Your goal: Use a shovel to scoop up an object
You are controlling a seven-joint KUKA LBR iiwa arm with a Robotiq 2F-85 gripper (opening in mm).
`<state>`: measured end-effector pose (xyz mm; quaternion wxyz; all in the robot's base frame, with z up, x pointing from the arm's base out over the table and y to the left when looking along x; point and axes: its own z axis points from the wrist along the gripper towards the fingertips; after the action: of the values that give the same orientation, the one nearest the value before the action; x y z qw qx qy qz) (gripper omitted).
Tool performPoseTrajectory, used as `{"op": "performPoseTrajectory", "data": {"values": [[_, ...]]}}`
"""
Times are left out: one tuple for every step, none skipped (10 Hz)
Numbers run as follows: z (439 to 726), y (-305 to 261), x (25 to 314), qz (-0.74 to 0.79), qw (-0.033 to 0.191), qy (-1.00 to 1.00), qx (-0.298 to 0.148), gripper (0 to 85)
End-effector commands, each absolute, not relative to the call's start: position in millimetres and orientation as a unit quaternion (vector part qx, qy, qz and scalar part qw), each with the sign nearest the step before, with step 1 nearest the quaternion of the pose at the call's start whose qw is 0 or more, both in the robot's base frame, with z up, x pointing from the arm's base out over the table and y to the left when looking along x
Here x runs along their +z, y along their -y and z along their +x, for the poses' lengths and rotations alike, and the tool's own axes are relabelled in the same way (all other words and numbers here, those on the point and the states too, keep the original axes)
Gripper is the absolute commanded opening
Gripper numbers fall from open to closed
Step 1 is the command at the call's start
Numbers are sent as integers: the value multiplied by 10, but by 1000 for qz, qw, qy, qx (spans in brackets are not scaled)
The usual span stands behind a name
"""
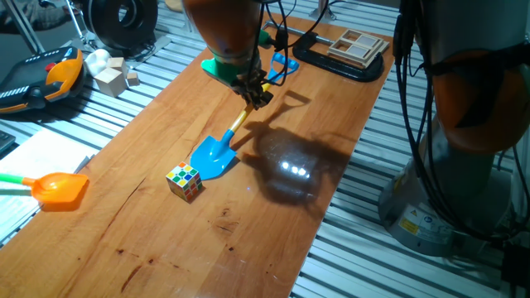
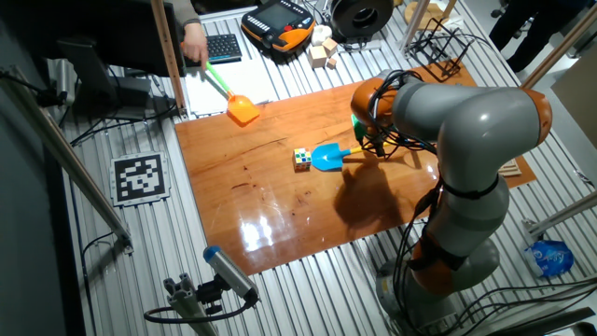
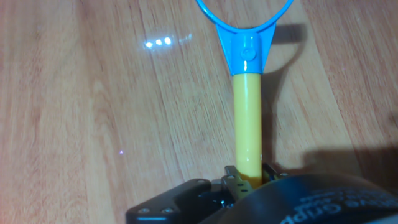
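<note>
Fingers point(image 1: 258, 96) are clamped on the shovel point(image 1: 218, 152); its blade must be pushed ahead under the cube point(image 1: 185, 181).

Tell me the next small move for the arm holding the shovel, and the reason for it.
Probably a short push along the shaft, sliding the blade low under the cube. The gripper already clamps the shovel by its yellow shaft, the blade rests on the table, and its tip sits just beside the cube, which is not yet on it.
</note>
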<state>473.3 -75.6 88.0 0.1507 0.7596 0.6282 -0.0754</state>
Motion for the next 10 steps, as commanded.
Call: {"op": "performPoseTrajectory", "data": {"values": [[4731,746,884,760,149,-628,-74,0],[4730,734,893,759,149,-629,-74,0],[4729,729,898,758,149,-630,-75,0],[4729,727,900,757,149,-631,-74,0],[4729,725,901,757,148,-632,-73,0],[4729,723,901,757,148,-632,-73,0],[4727,719,901,757,147,-632,-72,0],[4727,715,902,757,146,-633,-73,0],[4727,713,904,756,147,-634,-74,0],[4727,711,904,756,146,-634,-73,0]]}}
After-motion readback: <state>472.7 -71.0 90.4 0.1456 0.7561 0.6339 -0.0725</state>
